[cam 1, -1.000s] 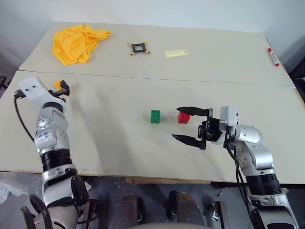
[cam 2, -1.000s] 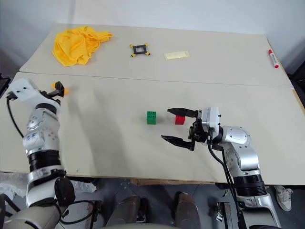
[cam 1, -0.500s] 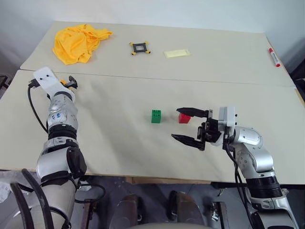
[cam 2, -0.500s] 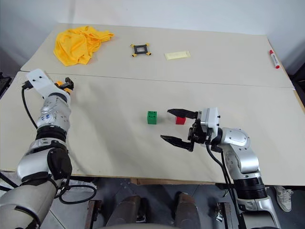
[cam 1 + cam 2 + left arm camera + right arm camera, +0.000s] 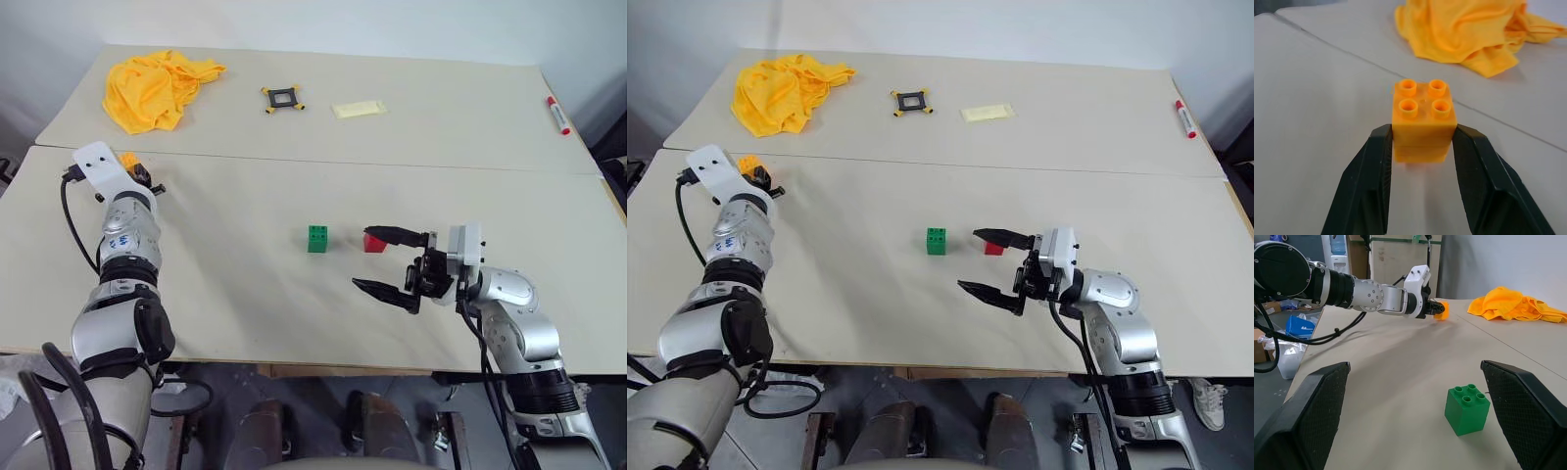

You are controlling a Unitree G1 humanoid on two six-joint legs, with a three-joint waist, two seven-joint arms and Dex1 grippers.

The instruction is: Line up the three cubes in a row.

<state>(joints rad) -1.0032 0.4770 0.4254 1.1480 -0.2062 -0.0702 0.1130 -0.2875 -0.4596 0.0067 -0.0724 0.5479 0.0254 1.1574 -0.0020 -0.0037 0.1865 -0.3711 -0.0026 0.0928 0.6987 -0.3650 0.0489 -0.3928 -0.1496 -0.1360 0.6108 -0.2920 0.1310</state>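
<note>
The left tool point(image 5: 1420, 142) has just closed: a second ago its fingers stood apart around the orange-yellow cube point(image 5: 1423, 120) at the far left of the tabletop point(image 5: 245, 284), and now they clamp the brick's two side faces, studs up, with its base apparently on the surface. That reads as the pick-up of the one stray cube having begun; it likely has to be lifted and carried a long way toward the middle, where the other two wait. The green cube point(image 5: 318, 239) and the red cube point(image 5: 375, 241) sit near each other mid-table, apart but roughly level with one another, so a free spot to either side of the pair would finish the row. The right tool point(image 5: 392, 262) hovers with its fingers spread wide and holds nothing, one finger just beside the red cube and the other nearer the robot, having kept that pose through the last second. There are no containers here: the yellow cloth point(image 5: 152, 86), the black square frame with yellow corners point(image 5: 282, 97), the pale flat piece point(image 5: 359, 109) and the red marker point(image 5: 556, 115) all lie loose on the far tabletop, well apart from the cubes.
</note>
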